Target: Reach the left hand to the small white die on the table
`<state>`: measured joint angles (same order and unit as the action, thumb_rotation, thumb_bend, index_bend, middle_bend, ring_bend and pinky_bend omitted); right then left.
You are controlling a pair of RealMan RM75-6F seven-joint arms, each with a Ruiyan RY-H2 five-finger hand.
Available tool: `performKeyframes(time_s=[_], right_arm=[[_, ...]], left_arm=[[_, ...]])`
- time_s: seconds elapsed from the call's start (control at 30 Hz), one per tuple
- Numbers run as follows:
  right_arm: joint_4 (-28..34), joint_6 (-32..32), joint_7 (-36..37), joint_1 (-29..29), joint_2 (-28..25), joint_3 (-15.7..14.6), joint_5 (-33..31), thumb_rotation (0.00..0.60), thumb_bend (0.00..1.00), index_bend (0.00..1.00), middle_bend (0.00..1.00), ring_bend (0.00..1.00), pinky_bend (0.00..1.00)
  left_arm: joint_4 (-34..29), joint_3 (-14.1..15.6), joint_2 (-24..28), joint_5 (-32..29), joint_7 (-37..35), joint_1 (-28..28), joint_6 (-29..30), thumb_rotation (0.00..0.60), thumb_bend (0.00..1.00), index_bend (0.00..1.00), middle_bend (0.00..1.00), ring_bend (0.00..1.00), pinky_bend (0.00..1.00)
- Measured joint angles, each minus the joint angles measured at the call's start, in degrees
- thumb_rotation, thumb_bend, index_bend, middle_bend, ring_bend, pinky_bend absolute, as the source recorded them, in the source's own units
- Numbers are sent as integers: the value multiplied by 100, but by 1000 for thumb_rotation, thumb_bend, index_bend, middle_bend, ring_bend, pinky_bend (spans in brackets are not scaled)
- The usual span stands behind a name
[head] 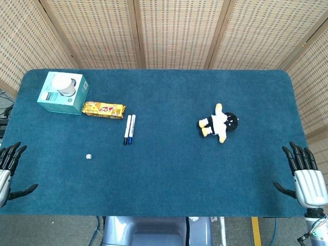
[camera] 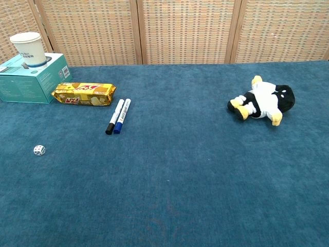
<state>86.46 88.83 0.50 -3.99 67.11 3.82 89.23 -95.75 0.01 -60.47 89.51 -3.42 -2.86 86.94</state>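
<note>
The small white die (head: pixel 88 156) lies alone on the blue table cloth, left of centre; the chest view shows the die (camera: pixel 39 150) near its left edge. My left hand (head: pixel 8 169) is held above the table's front left edge, fingers spread and holding nothing, well to the left of the die. At the front right edge my right hand (head: pixel 306 177) is also spread, with nothing in it. Neither hand appears in the chest view.
A teal box (head: pixel 60 94) with a paper cup (camera: pixel 28 49) on it stands at the back left. Beside it lie a yellow snack pack (head: pixel 104 109) and two markers (head: pixel 129 128). A penguin plush (head: pixel 220 123) lies right of centre.
</note>
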Motion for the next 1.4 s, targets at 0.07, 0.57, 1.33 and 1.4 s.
performKeyframes(time_s=[0.07,0.57,1.33,1.4], right_arm=[[-4,-12,21,-1,-6,-2,-7,600,133,0,0,0,0],[34,-58,51,-13,-40,-23,11,600,134,0,0,0,0],[20,-139,255,-31,-100,5,-77,600,133,0,0,0,0],[17,-148,263,-34,-101,3,-77,600,133,0,0,0,0]], left_arm=[[0,0,-1,0,4,0,0,600,0,0,0,0,0],[183,-48,-124,-90,-54,-342,-608,600,108,85,0,0,0],[1097,-718,-1791,-2182,1475,-2059,-3041,600,301,367,0,0,0],[1232,-738,-1983,-2375,1592,-2117,-3095,600,321,367,0,0,0]])
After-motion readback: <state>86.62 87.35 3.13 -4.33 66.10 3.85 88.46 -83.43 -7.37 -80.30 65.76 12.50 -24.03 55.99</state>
